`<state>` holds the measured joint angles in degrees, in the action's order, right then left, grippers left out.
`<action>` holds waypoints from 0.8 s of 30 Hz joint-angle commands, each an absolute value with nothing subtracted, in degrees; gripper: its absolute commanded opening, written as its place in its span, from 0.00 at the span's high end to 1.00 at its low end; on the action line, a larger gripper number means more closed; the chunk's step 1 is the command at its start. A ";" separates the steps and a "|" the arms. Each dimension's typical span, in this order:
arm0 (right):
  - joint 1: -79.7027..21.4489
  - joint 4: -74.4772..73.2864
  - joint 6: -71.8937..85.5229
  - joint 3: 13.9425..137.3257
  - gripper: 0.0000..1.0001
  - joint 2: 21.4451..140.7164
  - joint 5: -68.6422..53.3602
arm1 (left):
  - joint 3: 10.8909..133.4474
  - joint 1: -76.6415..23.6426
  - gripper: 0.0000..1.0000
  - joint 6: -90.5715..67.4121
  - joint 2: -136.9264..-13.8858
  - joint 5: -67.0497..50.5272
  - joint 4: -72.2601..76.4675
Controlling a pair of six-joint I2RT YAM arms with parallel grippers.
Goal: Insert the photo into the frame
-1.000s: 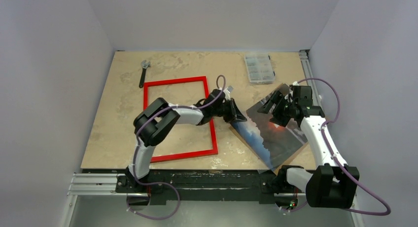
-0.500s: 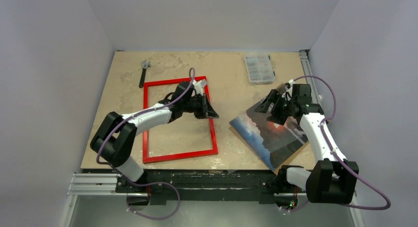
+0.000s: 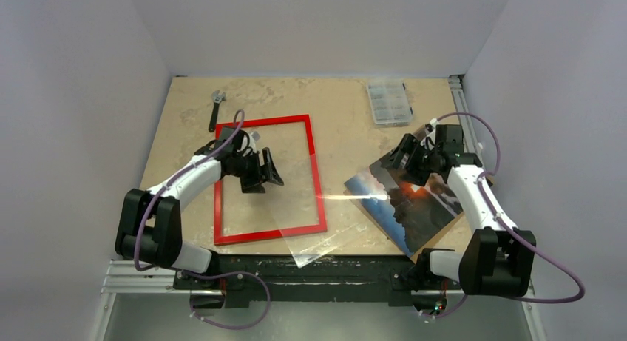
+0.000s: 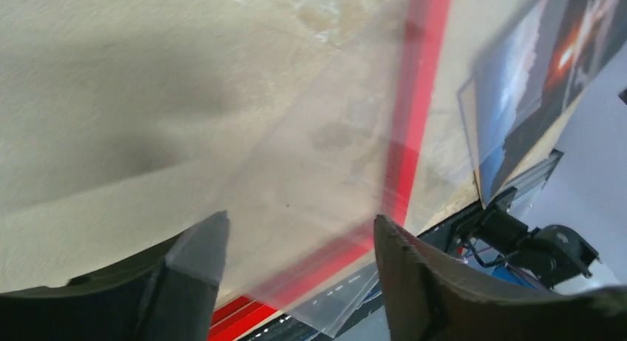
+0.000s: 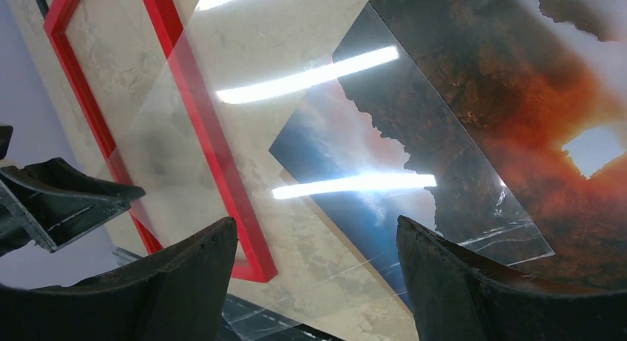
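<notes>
Below the left gripper (image 3: pixel 268 171), fingers spread and empty, lay the thin bright-red rectangular frame (image 3: pixel 277 120), unfilled. Under the right gripper (image 3: pixel 405 156), fingers likewise slack, rested the glossy rectangular sunset photo (image 3: pixel 403 208), well apart from the frame. Insertion seemingly remained. A clear plastic sheet (image 3: pixel 318 237) draped the frame's corner, probably obstructing.

Overhead; close wrist views, frame (image 5: pixel 203 126) seemingly common.
</notes>
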<state>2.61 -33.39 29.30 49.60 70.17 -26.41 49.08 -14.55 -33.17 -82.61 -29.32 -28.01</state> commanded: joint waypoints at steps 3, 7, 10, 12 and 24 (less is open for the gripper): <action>2.04 -30.63 27.87 52.27 0.22 73.67 -22.15 | 51.47 -14.06 0.11 -31.12 -79.17 -21.32 -35.99; 1.68 -29.33 27.42 53.53 0.23 79.17 -17.70 | 46.81 -14.06 0.05 -34.21 -74.08 -20.23 -36.35; 1.42 -28.65 26.53 55.50 0.23 83.95 -14.52 | 43.52 -14.06 0.05 -35.74 -71.08 -21.19 -36.39; 1.24 -28.32 26.00 57.09 0.24 87.11 -13.16 | 41.69 -14.14 0.05 -36.89 -69.82 -22.50 -36.32; 0.44 -25.31 28.63 62.46 0.24 100.86 -15.73 | 34.34 -14.24 0.08 -44.59 -67.62 -30.75 -26.62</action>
<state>0.91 -27.83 27.97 61.06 99.13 -14.79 34.28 -14.20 -41.25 -68.55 -27.35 -32.29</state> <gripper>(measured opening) 0.761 0.926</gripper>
